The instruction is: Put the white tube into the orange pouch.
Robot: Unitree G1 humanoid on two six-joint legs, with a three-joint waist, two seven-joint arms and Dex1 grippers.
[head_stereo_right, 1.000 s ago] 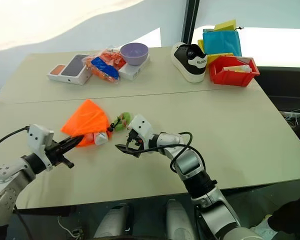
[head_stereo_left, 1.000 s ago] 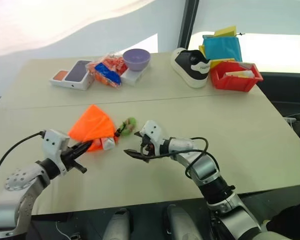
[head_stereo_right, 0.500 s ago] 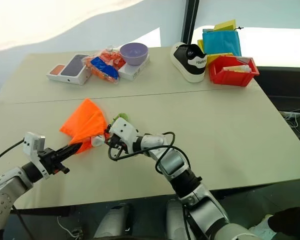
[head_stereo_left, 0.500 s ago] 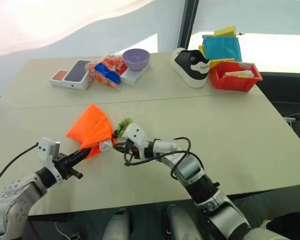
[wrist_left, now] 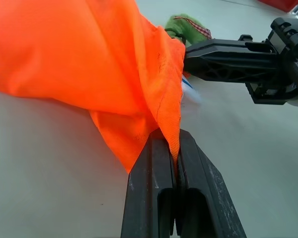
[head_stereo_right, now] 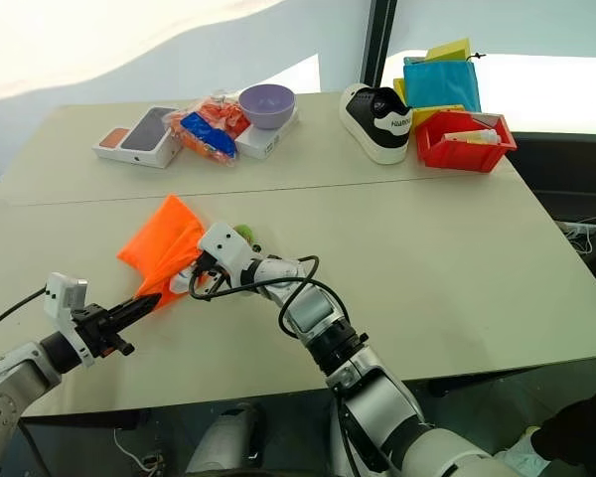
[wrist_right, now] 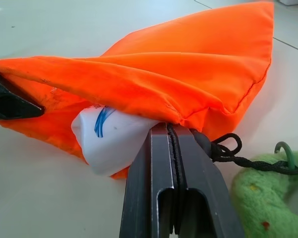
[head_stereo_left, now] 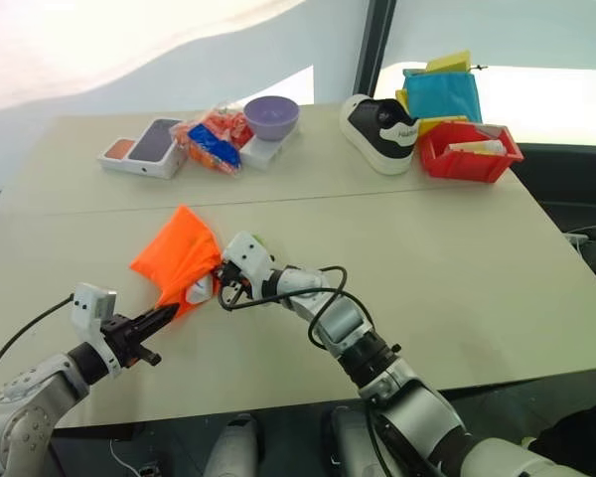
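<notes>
Together two hands, left hand (wrist_left: 175, 145) and right hand (wrist_right: 170, 130), pinch one orange pouch (head_stereo_left: 182, 256).

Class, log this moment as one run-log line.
left gripper: shut on orange pouch | right gripper: shut on pouch rim | white tube: in mouth

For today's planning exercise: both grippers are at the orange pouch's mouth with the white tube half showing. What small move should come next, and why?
Probably draw the two grippers slightly apart. The left gripper and the right gripper each pinch the rim of the orange pouch, and the white tube lies at the opening, partly covered. Widening the mouth should let it slide deeper.
</notes>
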